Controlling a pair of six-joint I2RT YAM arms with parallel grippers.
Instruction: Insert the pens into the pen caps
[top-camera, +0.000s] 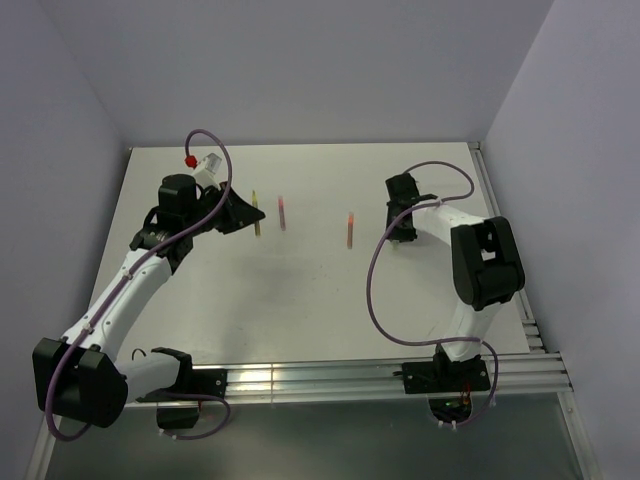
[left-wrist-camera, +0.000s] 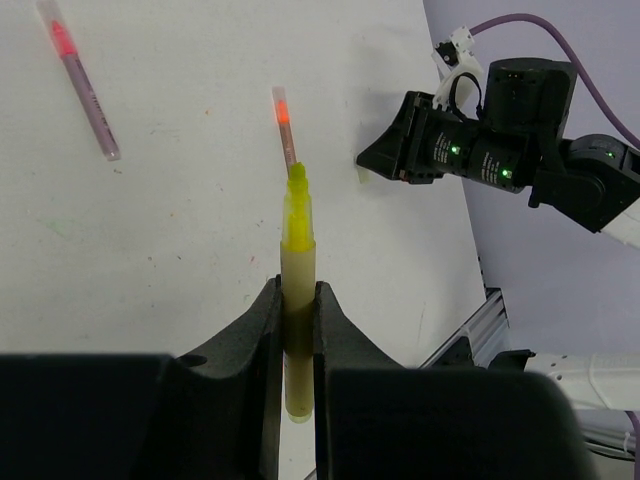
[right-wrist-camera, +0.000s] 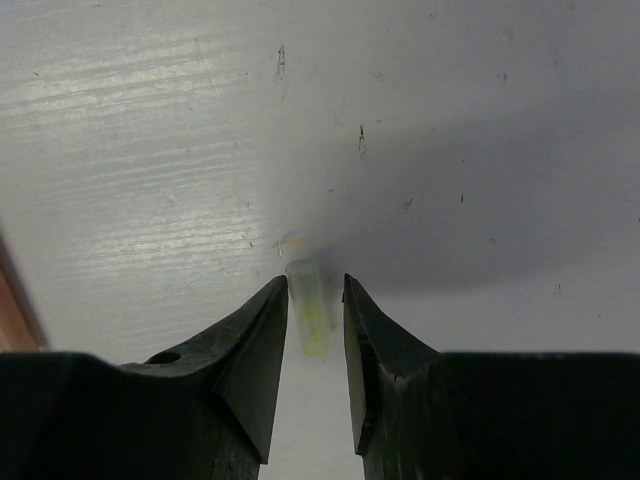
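Note:
My left gripper (top-camera: 252, 216) is shut on the tan-olive pen (left-wrist-camera: 298, 240), whose yellow tip points forward above the table. It also shows in the left wrist view (left-wrist-camera: 297, 292). Two red pens (top-camera: 282, 212) (top-camera: 349, 228) lie on the table ahead of it, each with a paler orange-pink end; they also show in the left wrist view (left-wrist-camera: 85, 90) (left-wrist-camera: 286, 125). My right gripper (right-wrist-camera: 315, 288) is low over the table, its jaws open a little on either side of a pale yellow-green pen cap (right-wrist-camera: 311, 305) that lies flat. That gripper also shows in the top view (top-camera: 397, 238).
The white table (top-camera: 300, 300) has grey walls at the back and sides. A metal rail (top-camera: 350, 378) runs along its near edge. A purple cable (top-camera: 375, 290) loops from the right arm. The right arm's black wrist (left-wrist-camera: 480, 150) faces the left gripper.

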